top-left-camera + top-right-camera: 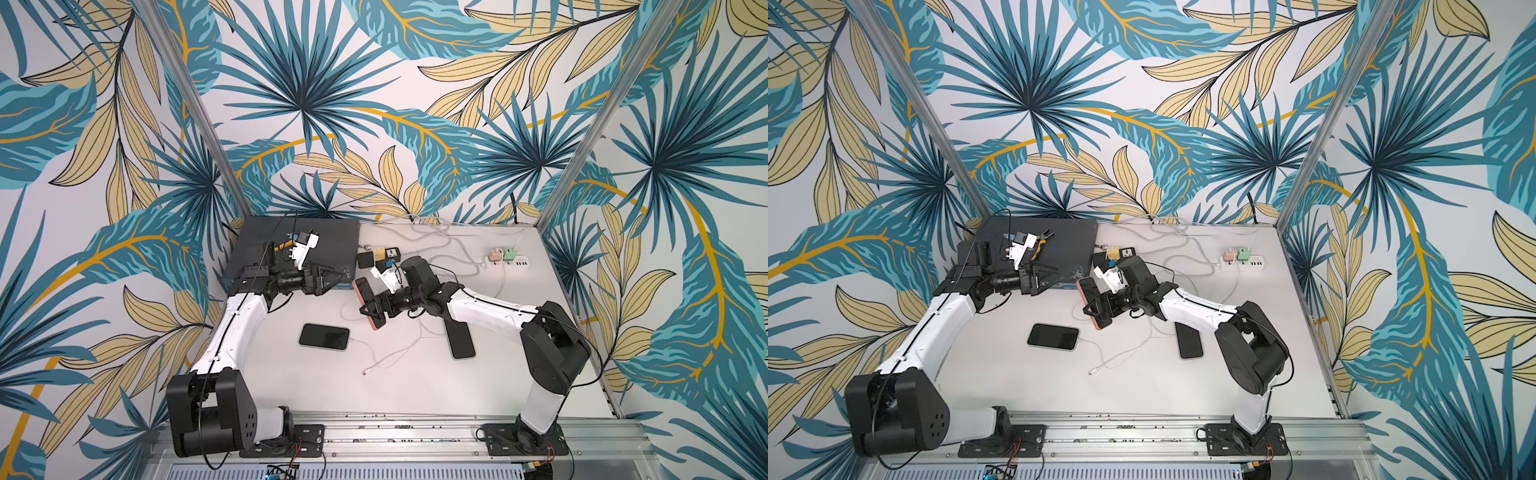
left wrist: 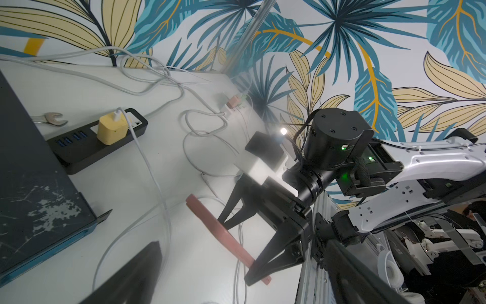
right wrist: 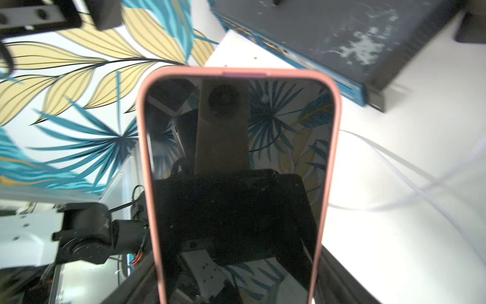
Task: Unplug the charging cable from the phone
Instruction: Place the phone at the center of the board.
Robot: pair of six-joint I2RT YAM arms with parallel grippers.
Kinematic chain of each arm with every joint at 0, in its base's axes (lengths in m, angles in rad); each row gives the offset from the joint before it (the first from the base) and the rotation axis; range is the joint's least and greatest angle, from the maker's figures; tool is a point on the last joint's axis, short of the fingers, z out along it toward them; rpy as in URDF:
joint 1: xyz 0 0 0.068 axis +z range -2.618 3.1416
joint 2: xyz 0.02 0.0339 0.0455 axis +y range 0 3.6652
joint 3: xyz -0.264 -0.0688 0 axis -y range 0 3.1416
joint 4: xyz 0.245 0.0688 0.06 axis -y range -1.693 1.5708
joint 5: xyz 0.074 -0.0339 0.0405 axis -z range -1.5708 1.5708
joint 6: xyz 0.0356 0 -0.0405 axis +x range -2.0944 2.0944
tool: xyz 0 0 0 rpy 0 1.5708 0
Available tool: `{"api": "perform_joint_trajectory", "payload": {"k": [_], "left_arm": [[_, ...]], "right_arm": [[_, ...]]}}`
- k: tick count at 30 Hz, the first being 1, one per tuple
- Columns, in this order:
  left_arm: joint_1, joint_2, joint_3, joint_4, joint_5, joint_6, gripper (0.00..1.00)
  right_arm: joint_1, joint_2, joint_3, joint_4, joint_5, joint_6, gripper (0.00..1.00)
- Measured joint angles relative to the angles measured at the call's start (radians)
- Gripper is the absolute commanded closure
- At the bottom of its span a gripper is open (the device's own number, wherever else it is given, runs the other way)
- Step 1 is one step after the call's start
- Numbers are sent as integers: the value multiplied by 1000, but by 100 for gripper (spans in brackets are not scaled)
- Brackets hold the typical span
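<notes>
1. Pink silicone is rimming the phone (image 3: pixel 238 131). The right gripper (image 2: pixel 236 248) is holding it clear of the table (image 1: pixel 415 390), jaws clamped across its long edges.
2. We are judging the pull as probably finished: the phone's far end is showing no plug in the right wrist view. The near end is hiding behind the gripper, so we are not calling it certain.
3. We are seeing the left gripper (image 1: pixel 1054 276) with jaws standing wide apart and nothing between them, just beside the edge of the dark blue box (image 1: pixel 332 239).
4. The white charging cable (image 2: pixel 157 184) is running from the yellow charger (image 2: pixel 113 129) on the black power strip (image 2: pixel 79 150) and trailing over the table past the phone. We are unable to pick out its plug end.
5. If a plug is still sitting in the hidden end, we are advising a grip on its housing, not the cord, and a straight pull along the phone's length. The right clamp should be staying square and firm.
6. For room, we are favouring the bare table toward the front, between the arms. The box edge is crowding the phone's far end, and loose cords are lying around. A black phone (image 1: pixel 324 336) with its own cord is lying nearby, and another black phone (image 1: pixel 463 345) is lying under the right forearm.
</notes>
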Motion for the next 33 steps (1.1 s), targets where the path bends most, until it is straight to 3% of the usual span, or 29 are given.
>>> {"api": "perform_joint_trajectory", "payload": {"k": [5, 10, 15, 24, 33], "left_arm": [[0, 0, 0, 10, -34, -14, 0], [1, 0, 0, 19, -48, -21, 0], [1, 0, 0, 27, -54, -25, 0], [1, 0, 0, 53, -54, -45, 0], [1, 2, -4, 61, -54, -51, 0]], "right_arm": [[-9, -44, -13, -121, 174, 40, 45], [-48, -141, -126, -182, 309, 87, 45], [-146, -239, -262, -241, 387, 115, 45], [-316, -359, -352, -376, 515, 105, 42], [-413, -429, -436, -506, 624, 103, 40]]}}
